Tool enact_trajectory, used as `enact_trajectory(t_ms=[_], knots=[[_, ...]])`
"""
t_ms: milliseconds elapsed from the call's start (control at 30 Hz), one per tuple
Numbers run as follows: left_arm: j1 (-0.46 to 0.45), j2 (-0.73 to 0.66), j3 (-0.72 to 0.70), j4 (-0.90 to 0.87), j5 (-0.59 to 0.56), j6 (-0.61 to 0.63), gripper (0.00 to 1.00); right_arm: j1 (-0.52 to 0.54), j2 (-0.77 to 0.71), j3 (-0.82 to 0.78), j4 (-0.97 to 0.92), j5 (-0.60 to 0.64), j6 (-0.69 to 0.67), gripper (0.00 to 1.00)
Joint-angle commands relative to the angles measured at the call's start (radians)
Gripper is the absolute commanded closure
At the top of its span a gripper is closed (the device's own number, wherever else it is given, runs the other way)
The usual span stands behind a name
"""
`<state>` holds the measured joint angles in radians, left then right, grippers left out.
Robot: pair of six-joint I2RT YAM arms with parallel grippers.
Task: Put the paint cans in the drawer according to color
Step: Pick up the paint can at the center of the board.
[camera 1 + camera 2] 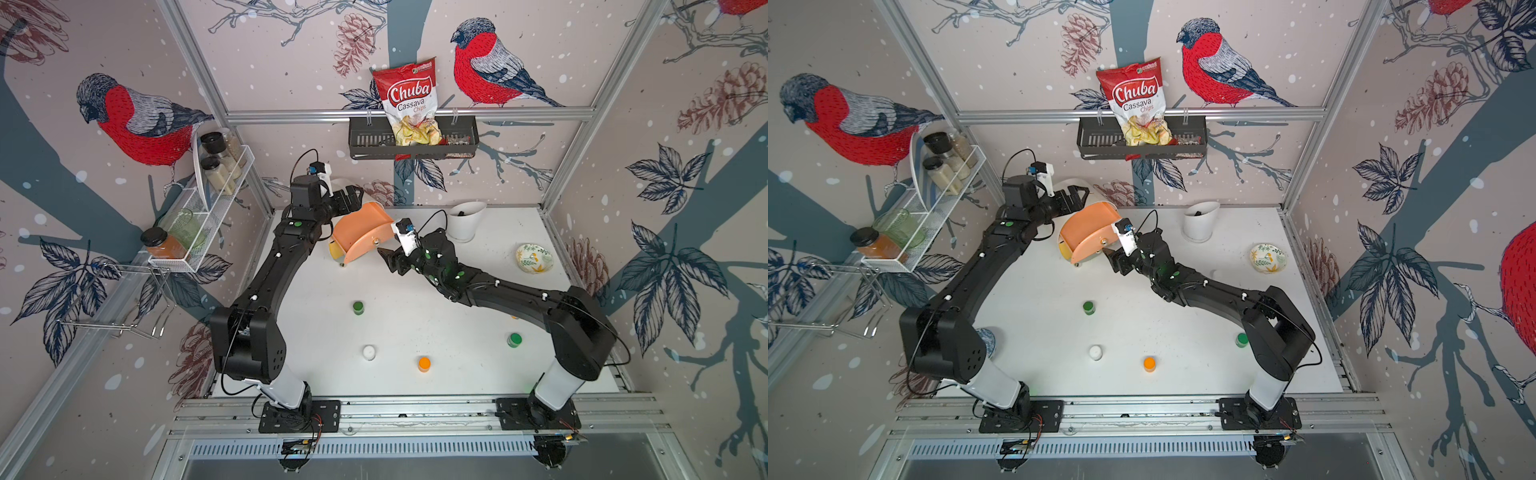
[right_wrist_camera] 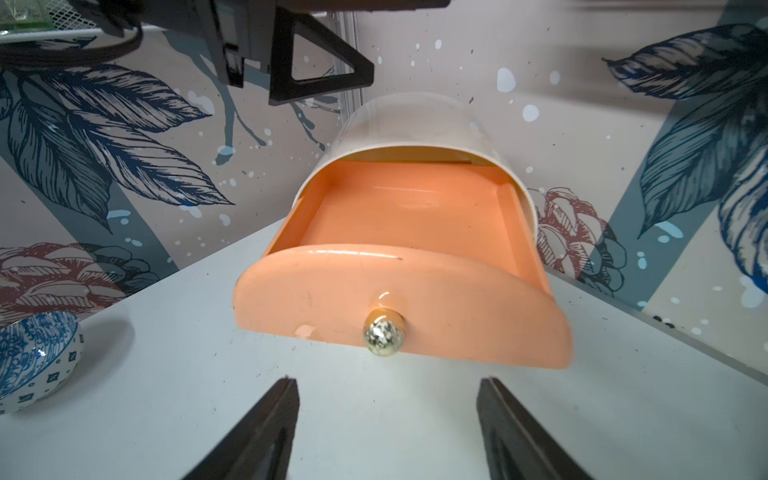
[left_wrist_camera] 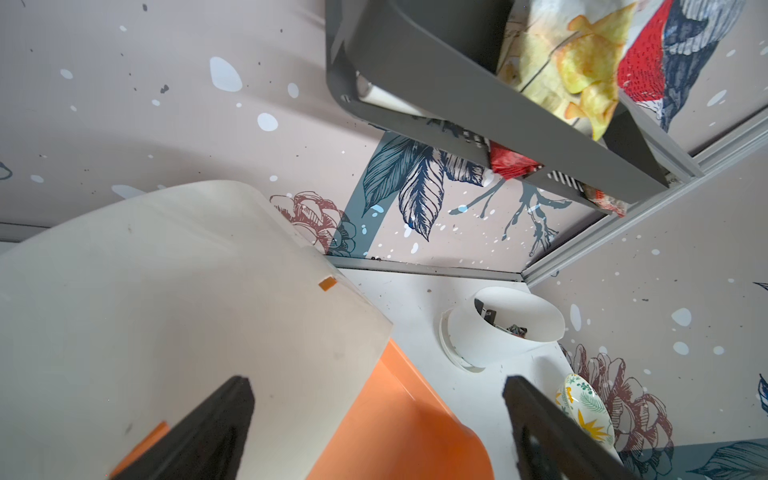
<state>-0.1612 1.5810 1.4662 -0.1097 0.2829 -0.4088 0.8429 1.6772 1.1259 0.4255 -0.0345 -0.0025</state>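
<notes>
The peach drawer [image 2: 407, 216] of the small white chest [image 2: 415, 120] stands pulled out and empty toward the back of the white table [image 1: 395, 324]. Its brass knob [image 2: 383, 338] sits just ahead of my right gripper [image 2: 388, 382], whose fingers are apart and hold nothing. My left gripper [image 3: 374, 386] hovers by the chest's arched top, fingers wide apart. In both top views four cans stand loose nearer me: green paint can [image 1: 358, 307], white paint can [image 1: 368, 352], orange paint can [image 1: 424, 364], second green paint can [image 1: 514, 339].

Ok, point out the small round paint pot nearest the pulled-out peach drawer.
The green-lidded pot nearer the left arm; the white-lidded pot, orange-lidded pot and other green-lidded pot stand farther off.
</notes>
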Motion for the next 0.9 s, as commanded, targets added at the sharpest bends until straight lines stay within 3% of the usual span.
enact_trajectory(t_ms=[0, 200, 500, 633, 733, 867], knots=[[-0.049, -0.071, -0.04, -0.028, -0.096, 0.035, 0.03, -0.006, -0.061, -0.064, 0.095, 0.033, 0.004, 0.26], [-0.225, -0.21, -0.149, -0.031, -0.245, 0.056, 0.03, -0.041, -0.207, -0.2, 0.137, 0.093, 0.04, 0.23], [-0.579, -0.294, -0.301, -0.03, -0.408, 0.08, 0.03, -0.146, -0.38, -0.288, -0.026, 0.225, 0.207, 0.2], [-0.699, -0.309, -0.372, -0.013, -0.445, 0.02, 0.03, -0.197, -0.419, -0.267, -0.196, 0.354, 0.305, 0.19], [-0.77, -0.335, -0.464, 0.013, -0.449, -0.047, 0.03, -0.258, -0.479, -0.276, -0.293, 0.356, 0.406, 0.19], [-0.86, -0.353, -0.583, -0.007, -0.492, -0.113, 0.03, -0.325, -0.537, -0.36, -0.272, 0.341, 0.516, 0.19]])
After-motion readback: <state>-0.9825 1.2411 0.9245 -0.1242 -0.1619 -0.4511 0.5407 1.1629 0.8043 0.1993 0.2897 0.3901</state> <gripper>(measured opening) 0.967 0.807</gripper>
